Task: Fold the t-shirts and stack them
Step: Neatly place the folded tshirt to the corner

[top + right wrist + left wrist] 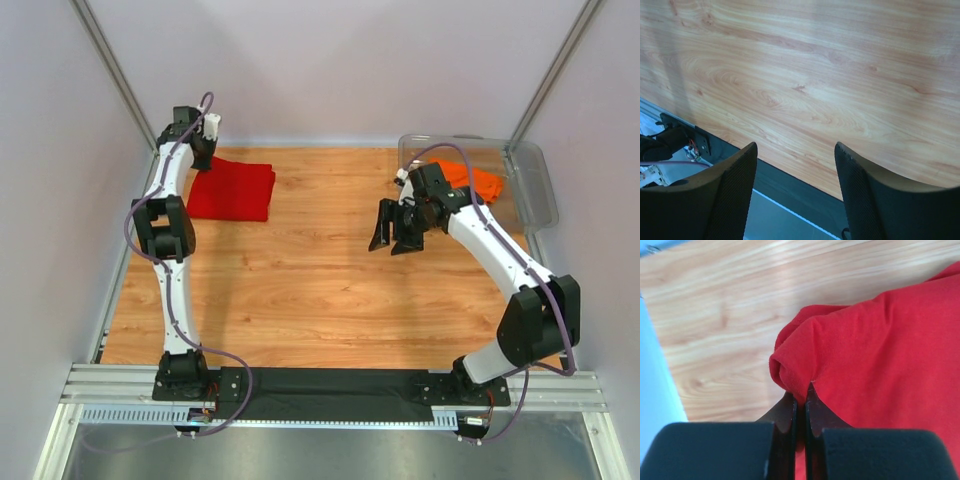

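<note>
the red t-shirt (232, 192) lies as a folded rectangle on the worktop (320, 290), well apart from the clear plastic bin (535, 200), at the end of the worktop farthest from it. the orange t-shirt (475, 180) sits crumpled inside the bin. the left fingers (788, 412) are pressed together on a rolled corner of the red t-shirt, on its side away from the bin, with a sliver of red cloth caught between them. the right fingers (730, 190) stand apart and hold nothing, hovering above bare worktop just beside the bin.

the step in hand looks like dragging the folded red t-shirt towards the back left of the worktop: its corner is pinched and on the move. the next move probably calls for lifting that corner only slightly and drawing it further that way, without dragging the folded layers out of shape, since soft cloth likely slides on smooth wood. the orange t-shirt is not yet taken out, folded or stacked, so the task seems half done at most.
</note>
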`<state>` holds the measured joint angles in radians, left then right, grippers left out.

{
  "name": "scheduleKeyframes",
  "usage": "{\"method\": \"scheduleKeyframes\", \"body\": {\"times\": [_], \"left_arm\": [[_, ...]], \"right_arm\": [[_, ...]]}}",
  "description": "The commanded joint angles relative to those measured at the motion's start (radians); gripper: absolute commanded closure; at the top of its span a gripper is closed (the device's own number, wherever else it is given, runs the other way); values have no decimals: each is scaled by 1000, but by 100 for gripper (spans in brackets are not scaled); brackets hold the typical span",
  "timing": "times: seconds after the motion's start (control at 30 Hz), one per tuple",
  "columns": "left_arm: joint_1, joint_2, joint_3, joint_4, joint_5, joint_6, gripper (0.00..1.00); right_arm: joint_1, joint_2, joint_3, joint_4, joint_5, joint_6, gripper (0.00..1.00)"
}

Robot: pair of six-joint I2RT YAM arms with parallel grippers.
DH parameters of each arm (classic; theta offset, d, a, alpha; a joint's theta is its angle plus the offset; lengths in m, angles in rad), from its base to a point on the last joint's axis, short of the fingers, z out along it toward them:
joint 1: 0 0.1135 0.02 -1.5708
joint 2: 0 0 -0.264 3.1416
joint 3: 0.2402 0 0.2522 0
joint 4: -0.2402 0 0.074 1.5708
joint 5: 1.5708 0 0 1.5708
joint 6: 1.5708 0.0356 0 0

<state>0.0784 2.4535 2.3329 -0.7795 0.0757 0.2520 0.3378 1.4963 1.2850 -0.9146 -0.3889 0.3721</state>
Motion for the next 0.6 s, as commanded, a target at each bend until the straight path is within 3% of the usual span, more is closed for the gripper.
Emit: {"method": "scheduleKeyframes", "body": {"times": [0.0, 0.17, 0.33, 0.57], "left_arm": [[-5, 41, 17, 94, -129, 194, 100], [49, 116, 115, 167, -149, 234, 100], [58, 151, 132, 296, -217, 345, 100], [89, 157, 143, 428, -206, 374, 100]], "right_arm": [[3, 54, 71, -39, 25, -15, 36], [10, 120, 111, -55, 30, -19, 37], [15, 188, 160, -55, 25, -12, 38], [17, 254, 201, -47, 21, -9, 39]]}}
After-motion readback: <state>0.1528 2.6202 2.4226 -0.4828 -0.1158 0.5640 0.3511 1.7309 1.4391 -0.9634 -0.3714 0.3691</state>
